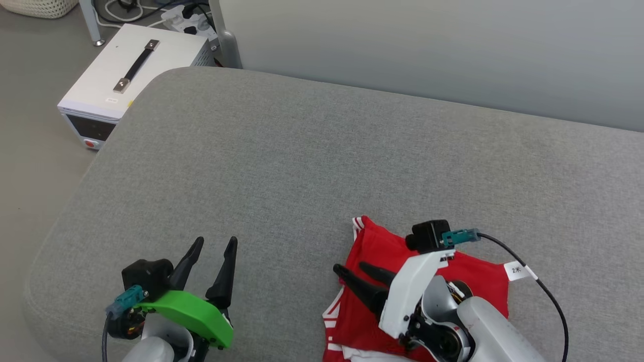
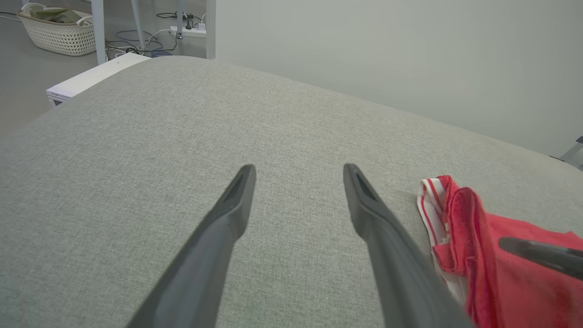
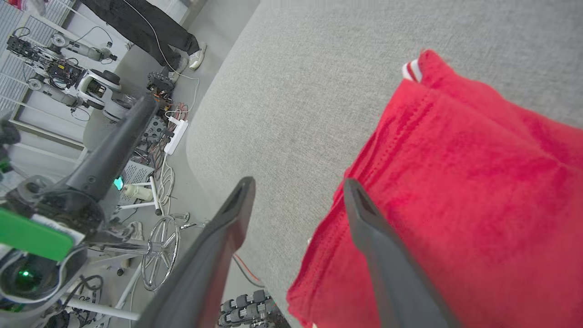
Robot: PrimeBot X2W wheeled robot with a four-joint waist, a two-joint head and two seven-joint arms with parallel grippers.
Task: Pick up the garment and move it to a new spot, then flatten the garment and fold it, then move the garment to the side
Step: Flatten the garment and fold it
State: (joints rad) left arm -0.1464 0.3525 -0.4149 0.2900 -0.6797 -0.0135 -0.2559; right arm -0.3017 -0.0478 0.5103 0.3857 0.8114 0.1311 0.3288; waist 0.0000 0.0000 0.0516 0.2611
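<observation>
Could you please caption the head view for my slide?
Red jersey on grey cushion, right hand open at its edge, left hand open nearby.

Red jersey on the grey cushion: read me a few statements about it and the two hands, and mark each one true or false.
1. The jersey lies on the grey cushion. True.
2. The right hand is clamped on the jersey. False: its fingers stand open, holding nothing.
3. The left hand is open over bare cushion. True.
4. The white box with a black handle sits on the cushion. False: it stands on the floor beside it.
</observation>
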